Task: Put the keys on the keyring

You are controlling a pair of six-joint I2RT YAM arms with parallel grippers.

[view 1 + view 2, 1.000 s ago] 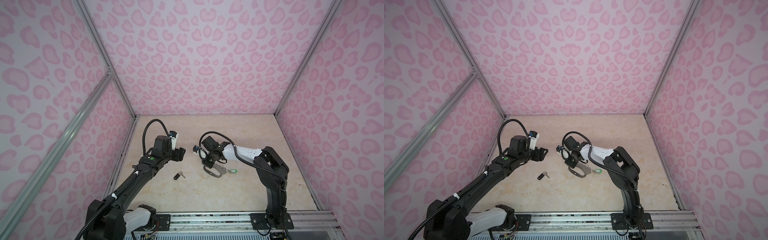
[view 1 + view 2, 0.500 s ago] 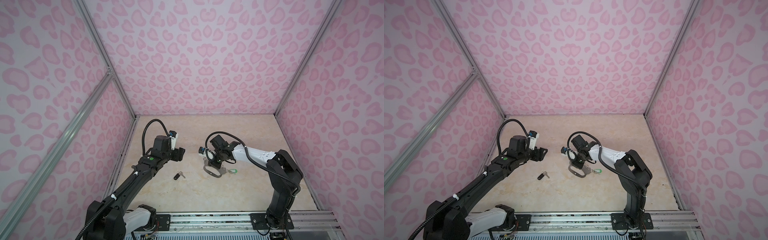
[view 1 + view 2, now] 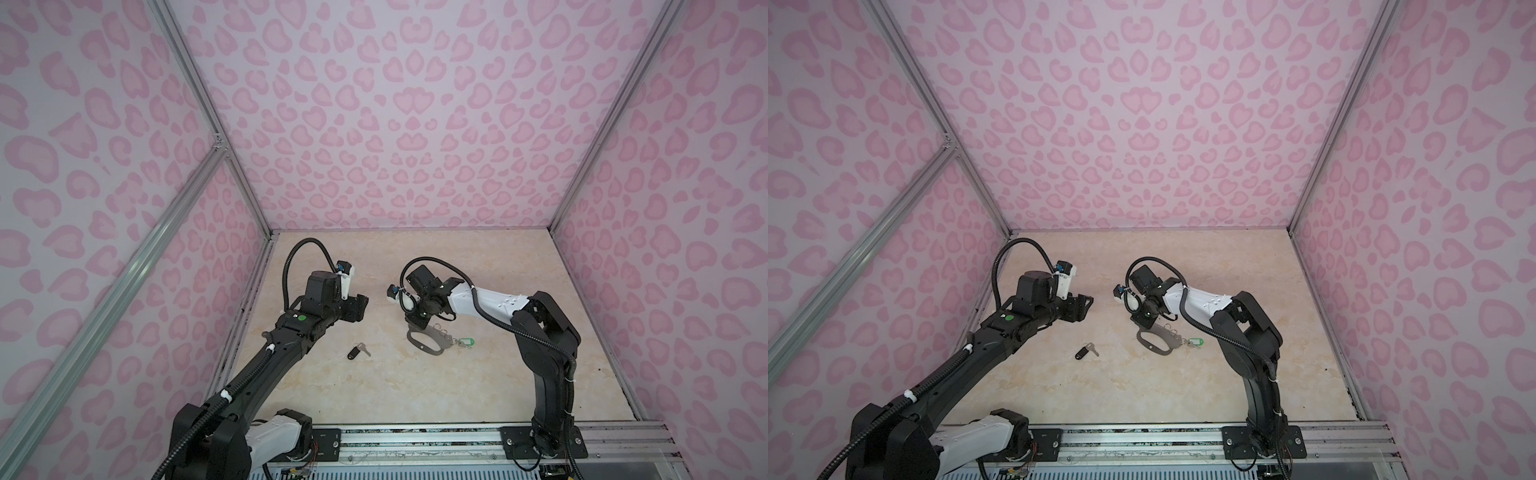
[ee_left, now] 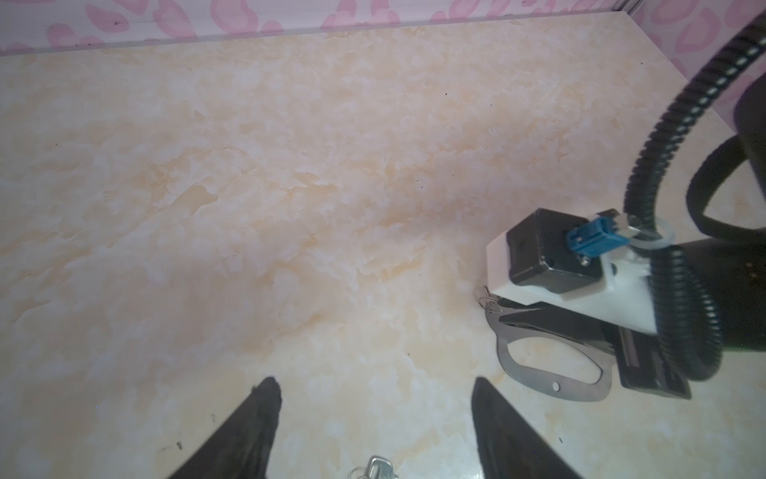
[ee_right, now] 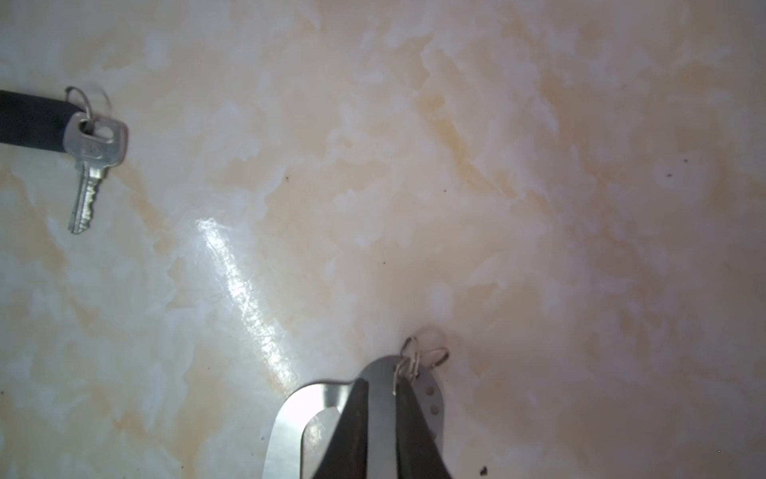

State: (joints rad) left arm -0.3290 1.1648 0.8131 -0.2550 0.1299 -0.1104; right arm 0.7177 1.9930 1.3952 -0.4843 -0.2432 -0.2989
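Note:
The keyring (image 3: 417, 341) (image 3: 1148, 340), a flat grey plate with an oval cutout, lies on the floor right of centre. My right gripper (image 5: 382, 383) points down at its far end. Its jaws are nearly together on a strip of the plate (image 5: 298, 406) beside a wire ring (image 5: 408, 361). The green-tagged key (image 3: 467, 342) (image 3: 1196, 342) lies against the keyring's ringed edge. The black-tagged key (image 3: 358, 351) (image 5: 93, 153) lies alone to the left. My left gripper (image 3: 361, 307) (image 4: 375, 385) hangs open and empty above the floor, short of that key (image 4: 377, 466).
The marbled floor is boxed in by pink patterned walls (image 3: 415, 124) with metal frame posts. The right arm's wrist camera and cable (image 4: 551, 249) stand over the keyring in the left wrist view. Both arm bases sit on the rail (image 3: 415, 440) at the front edge.
The right arm's elbow swung out to the right and came back. Its gripper stayed over the keyring's far end while the jaws narrowed. The left arm, the keys and the keyring have not moved.

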